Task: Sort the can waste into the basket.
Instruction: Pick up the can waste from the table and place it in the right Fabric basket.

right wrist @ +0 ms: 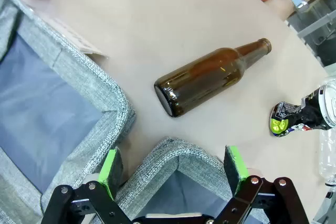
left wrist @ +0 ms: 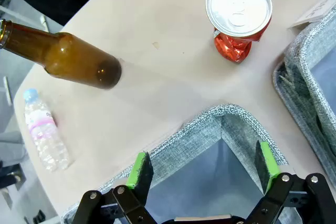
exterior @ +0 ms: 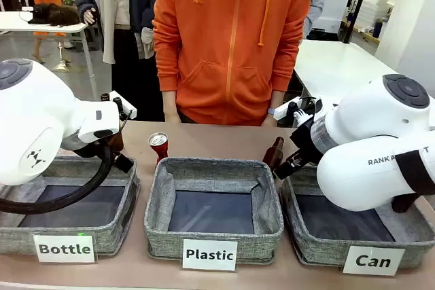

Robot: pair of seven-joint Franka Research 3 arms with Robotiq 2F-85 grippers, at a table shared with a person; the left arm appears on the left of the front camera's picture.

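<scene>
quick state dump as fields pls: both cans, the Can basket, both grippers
red can: upright on the table, at the far side of the Plastic basket, lower part crushed
dark can: crushed, on the table, past the brown bottle
Can basket: no can in the part that shows
left gripper: open, empty, over a corner of the Bottle basket
right gripper: open, empty, over a corner of the Can basket
</scene>
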